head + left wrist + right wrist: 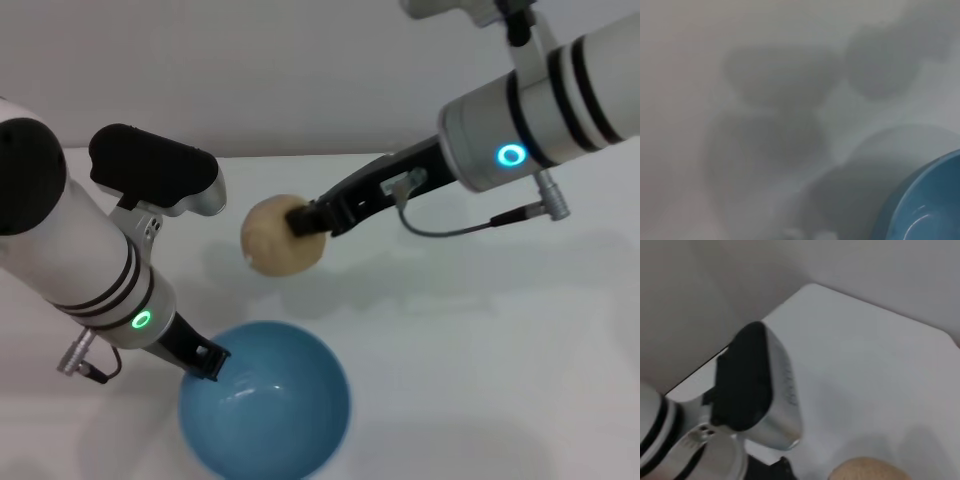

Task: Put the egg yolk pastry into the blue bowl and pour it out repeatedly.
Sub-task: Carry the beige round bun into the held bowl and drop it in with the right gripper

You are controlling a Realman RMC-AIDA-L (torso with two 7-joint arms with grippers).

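Note:
The egg yolk pastry (278,238), a beige lumpy ball, hangs in the air above the table with my right gripper (304,219) shut on its right side. A sliver of the pastry (867,469) also shows in the right wrist view. The blue bowl (290,430) sits upright and empty at the front of the table, below and slightly to the left of the pastry. My left gripper (208,362) is shut on the bowl's left rim. The left wrist view catches part of the bowl (935,200).
The white table (480,330) stretches to the right of the bowl, bare. The left arm's wrist housing (757,385) stands between the pastry and the table's far left corner. A grey wall backs the table.

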